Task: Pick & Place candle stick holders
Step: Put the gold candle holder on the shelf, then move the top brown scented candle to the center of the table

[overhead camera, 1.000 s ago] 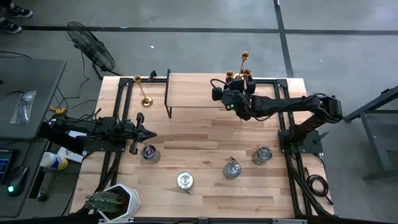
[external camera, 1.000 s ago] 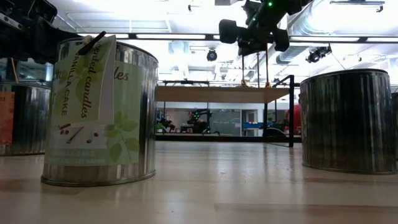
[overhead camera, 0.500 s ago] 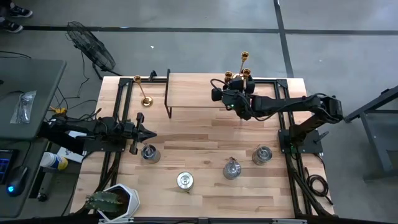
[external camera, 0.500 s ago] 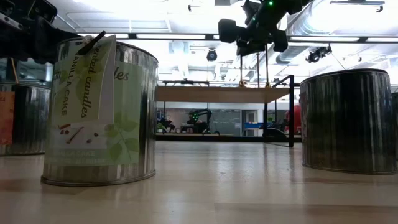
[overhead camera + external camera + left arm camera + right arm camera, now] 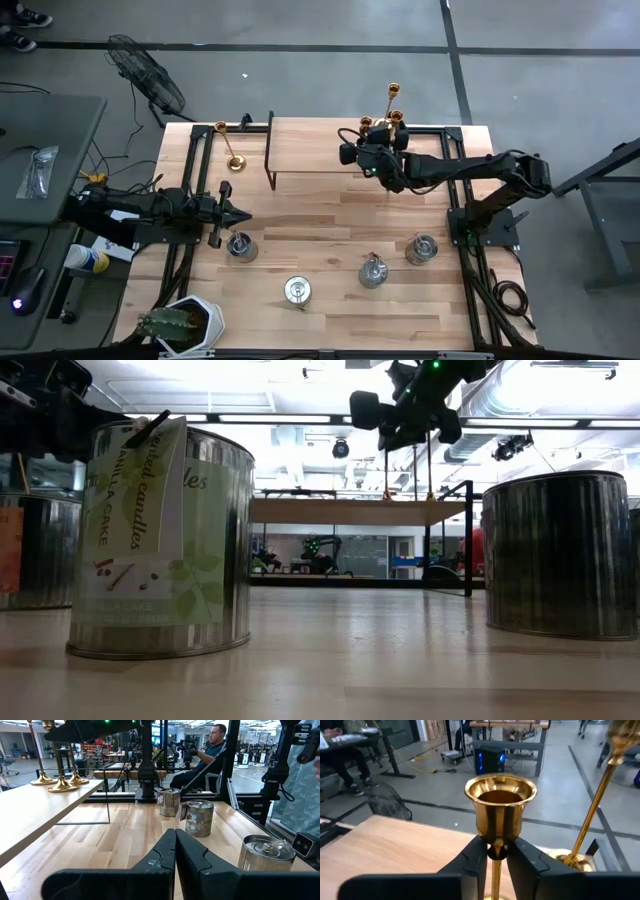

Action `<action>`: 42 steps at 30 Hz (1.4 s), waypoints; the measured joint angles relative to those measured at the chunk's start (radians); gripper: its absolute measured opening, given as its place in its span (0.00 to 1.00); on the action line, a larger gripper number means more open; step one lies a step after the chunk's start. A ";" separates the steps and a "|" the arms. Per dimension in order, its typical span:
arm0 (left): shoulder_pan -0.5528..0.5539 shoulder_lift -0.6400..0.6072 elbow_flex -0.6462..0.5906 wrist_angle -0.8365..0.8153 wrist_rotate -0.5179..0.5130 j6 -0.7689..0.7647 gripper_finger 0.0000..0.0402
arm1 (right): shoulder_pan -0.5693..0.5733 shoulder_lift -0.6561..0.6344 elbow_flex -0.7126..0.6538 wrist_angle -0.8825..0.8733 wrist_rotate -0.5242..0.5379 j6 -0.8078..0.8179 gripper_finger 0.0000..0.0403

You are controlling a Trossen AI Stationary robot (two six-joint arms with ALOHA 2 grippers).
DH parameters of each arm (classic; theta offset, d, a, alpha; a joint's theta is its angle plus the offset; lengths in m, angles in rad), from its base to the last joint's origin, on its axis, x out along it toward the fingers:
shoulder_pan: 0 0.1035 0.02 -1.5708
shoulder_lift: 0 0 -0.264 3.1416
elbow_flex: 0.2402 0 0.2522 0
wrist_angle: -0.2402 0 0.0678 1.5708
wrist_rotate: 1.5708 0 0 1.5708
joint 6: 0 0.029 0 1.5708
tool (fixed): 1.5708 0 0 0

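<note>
Three gold candlesticks stand at the far right of a raised wooden shelf. My right gripper is shut on the nearest one, whose cup shows in the right wrist view. Two taller ones stand just behind it. A fourth gold candlestick stands on its round base at the table's far left. Several silver tins stand on the near half of the table. My left gripper is shut and empty, beside the leftmost tin. My right gripper pinches the gold candlestick's thin stem just below the cup between its two fingers. The fingers come about level from the table's right side and lie across the stem. The candlestick stays upright. My fingers hide its base, so I cannot tell whether it stands on the shelf.
The shelf rests on a black metal frame. A potted cactus sits at the near left corner. A black fan stands on the floor beyond the far left. A person sits beyond the table. Bare wood lies between shelf and tins.
</note>
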 joint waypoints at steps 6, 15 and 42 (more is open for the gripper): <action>0.000 0.000 0.000 0.000 0.001 0.000 0.00 | 0.000 0.002 0.000 -0.001 0.002 0.000 0.34; 0.000 0.000 0.000 0.000 0.004 0.000 0.00 | 0.017 0.002 0.000 0.001 0.002 -0.001 0.62; 0.000 0.000 0.000 0.000 0.002 0.000 0.00 | 0.226 -0.159 0.000 -0.358 -0.260 0.058 0.68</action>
